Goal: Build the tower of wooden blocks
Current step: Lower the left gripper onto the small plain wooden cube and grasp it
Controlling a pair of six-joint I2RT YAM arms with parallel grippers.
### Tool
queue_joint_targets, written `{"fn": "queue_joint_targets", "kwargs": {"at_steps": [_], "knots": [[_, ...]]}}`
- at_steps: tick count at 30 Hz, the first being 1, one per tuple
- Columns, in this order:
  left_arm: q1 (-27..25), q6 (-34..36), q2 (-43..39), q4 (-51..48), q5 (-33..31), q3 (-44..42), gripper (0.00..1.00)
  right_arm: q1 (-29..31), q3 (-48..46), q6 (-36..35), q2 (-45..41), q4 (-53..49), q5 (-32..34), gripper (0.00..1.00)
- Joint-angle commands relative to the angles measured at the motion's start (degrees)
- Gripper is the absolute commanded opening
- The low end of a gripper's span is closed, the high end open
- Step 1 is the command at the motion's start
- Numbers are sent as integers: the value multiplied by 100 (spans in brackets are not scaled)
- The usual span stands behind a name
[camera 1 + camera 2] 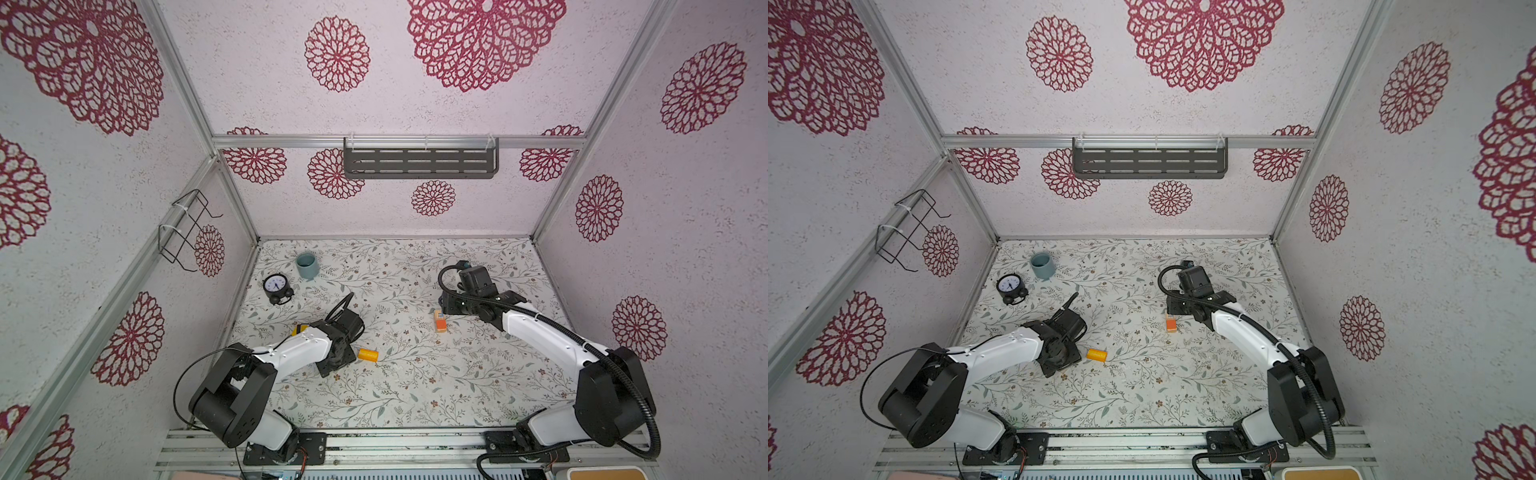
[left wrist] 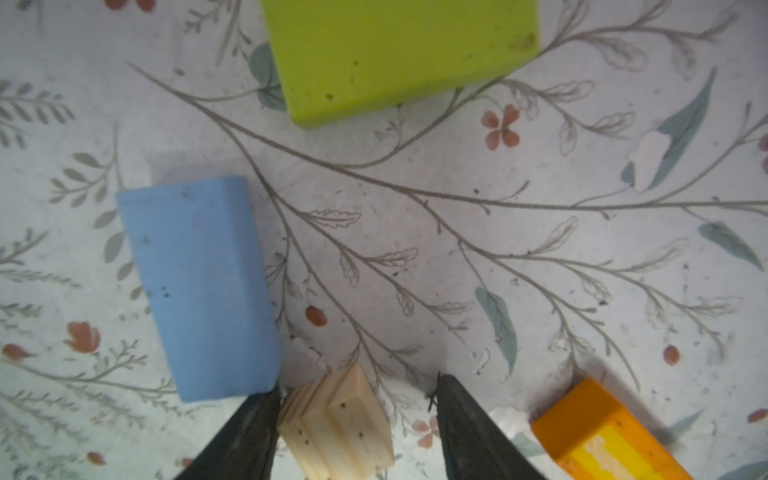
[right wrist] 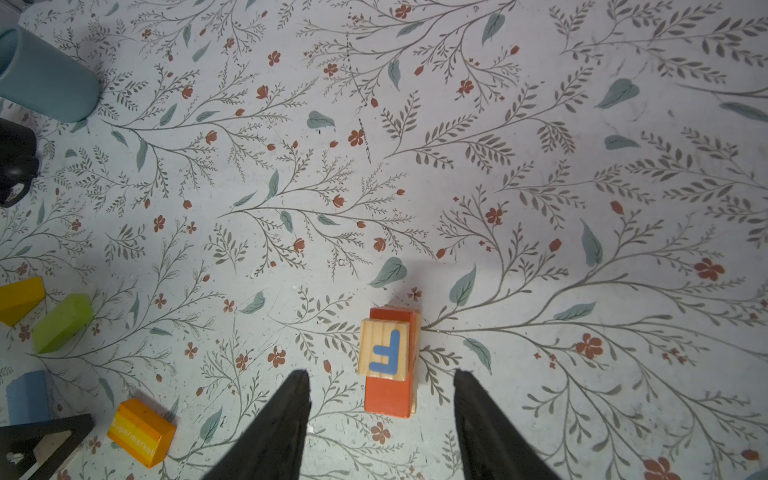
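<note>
In both top views the tower (image 1: 439, 321) stands a little toward two o'clock from the middle of the desk (image 1: 415, 395), taking twelve as the back wall. It is low as yet: a letter cube (image 3: 384, 351) with a blue F sits on one end of an orange-red block (image 3: 388, 397). The right hand (image 3: 380, 372) hangs over it with fingers spread; the tower shows in the gap, touched by neither finger.

The left hand (image 2: 356, 382) is down near nine o'clock, fingers likewise spread, with a plain wooden block (image 2: 336, 428) lying between them. One finger is against the block, or very nearly so; a clear strip of desk shows at the other.

Around that hand lie loose blocks: a light blue block (image 2: 199, 286) just outside one finger; an orange block (image 2: 602, 436) with yellow print outside the other; a green block (image 2: 395, 54) farther ahead; and a yellow block (image 1: 300, 329) peeping from under the arm. A cup (image 1: 306, 265) and an alarm clock (image 1: 277, 286) stand off at ten o'clock.
</note>
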Motion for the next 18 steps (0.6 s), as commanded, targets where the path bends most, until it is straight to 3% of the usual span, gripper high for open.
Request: {"fn": "queue_joint_targets", "kwargs": {"at_steps": [1,18], "knots": [[47,35,120,145,-16,196,62,-23,56,-112,-159,-74,21,59],[-108,148,-118,-55,110,-3,58,-21,56,-120,-167,-75,-5,59]]}}
